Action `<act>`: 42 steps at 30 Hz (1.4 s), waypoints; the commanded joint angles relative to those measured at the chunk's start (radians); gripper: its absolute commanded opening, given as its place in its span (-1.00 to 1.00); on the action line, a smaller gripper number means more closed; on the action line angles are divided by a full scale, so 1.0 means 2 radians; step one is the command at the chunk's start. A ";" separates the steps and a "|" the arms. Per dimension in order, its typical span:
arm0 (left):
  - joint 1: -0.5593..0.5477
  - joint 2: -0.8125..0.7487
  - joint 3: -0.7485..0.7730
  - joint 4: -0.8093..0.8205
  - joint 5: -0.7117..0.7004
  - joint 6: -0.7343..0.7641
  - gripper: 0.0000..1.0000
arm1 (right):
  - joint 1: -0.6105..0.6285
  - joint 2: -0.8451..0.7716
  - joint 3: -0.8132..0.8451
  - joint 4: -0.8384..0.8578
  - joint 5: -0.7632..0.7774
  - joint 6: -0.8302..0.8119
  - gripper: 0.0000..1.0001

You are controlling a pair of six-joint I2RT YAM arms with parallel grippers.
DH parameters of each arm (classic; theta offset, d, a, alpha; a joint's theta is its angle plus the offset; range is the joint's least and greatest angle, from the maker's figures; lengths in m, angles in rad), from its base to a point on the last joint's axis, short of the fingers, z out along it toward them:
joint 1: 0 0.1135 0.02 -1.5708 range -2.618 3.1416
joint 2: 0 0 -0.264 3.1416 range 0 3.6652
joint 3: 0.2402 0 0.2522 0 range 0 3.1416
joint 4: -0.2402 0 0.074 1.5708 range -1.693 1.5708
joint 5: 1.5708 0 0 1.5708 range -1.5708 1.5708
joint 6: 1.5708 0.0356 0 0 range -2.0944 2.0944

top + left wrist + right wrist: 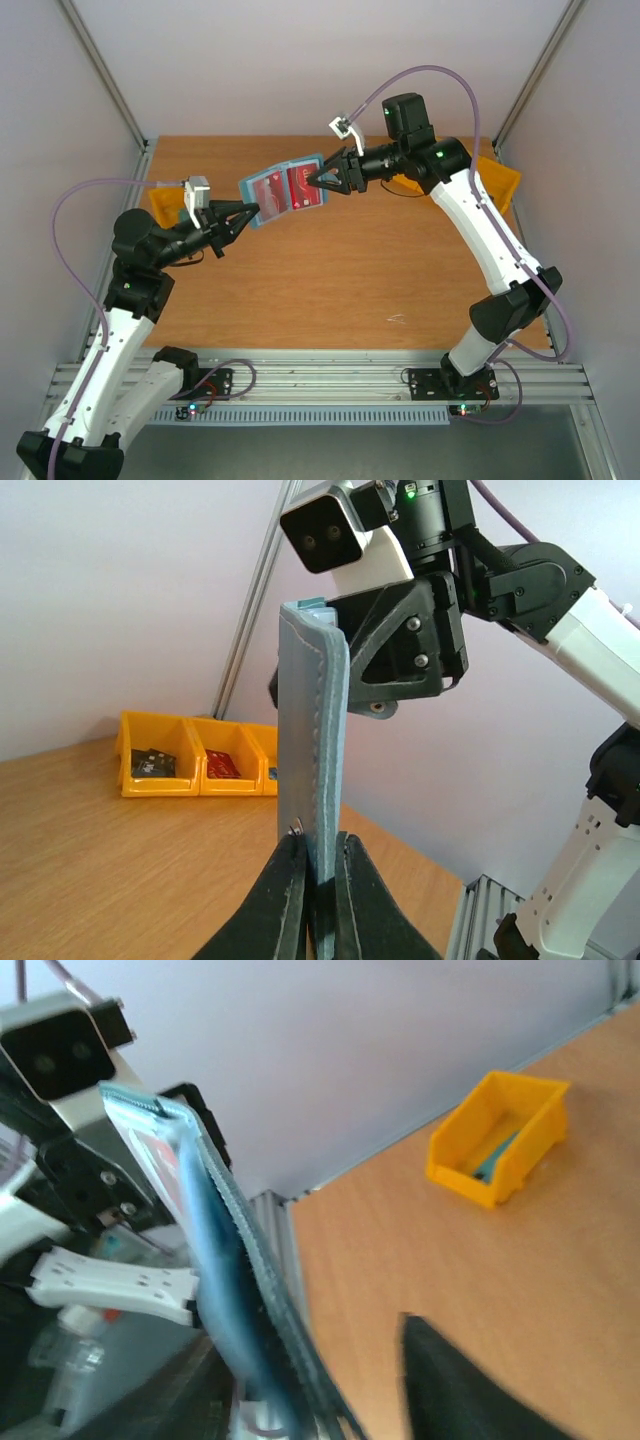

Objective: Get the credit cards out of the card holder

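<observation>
The left gripper (315, 875) is closed tight on the lower edge of the card holder (310, 740), both dark fingers pressing the teal leather between them, so the wallet stands upright above the wrist camera with its stitched spine facing the lens. From above, this gripper (252, 213) grips the holder (285, 190) at its left edge and holds it in the air over the far part of the wooden table (330, 290), opened out, with red credit cards (305, 188) showing in its slots.

The right gripper (318, 180) meets the holder's opposite edge. Its wrist view is blurred, but the jaws stand apart with the holder (215, 1260) between them, close to one finger, with a clear gap to the other finger (450, 1385); nothing is clamped.

Behind the right arm a yellow compartment bin (190, 755) sits on the table with small red and dark items inside. A single yellow bin (500, 1140) rests near the table's left far corner
</observation>
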 commanded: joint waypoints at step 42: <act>-0.002 0.030 -0.028 0.049 -0.032 -0.071 -0.42 | 0.120 0.043 0.107 -0.035 0.099 0.028 -0.98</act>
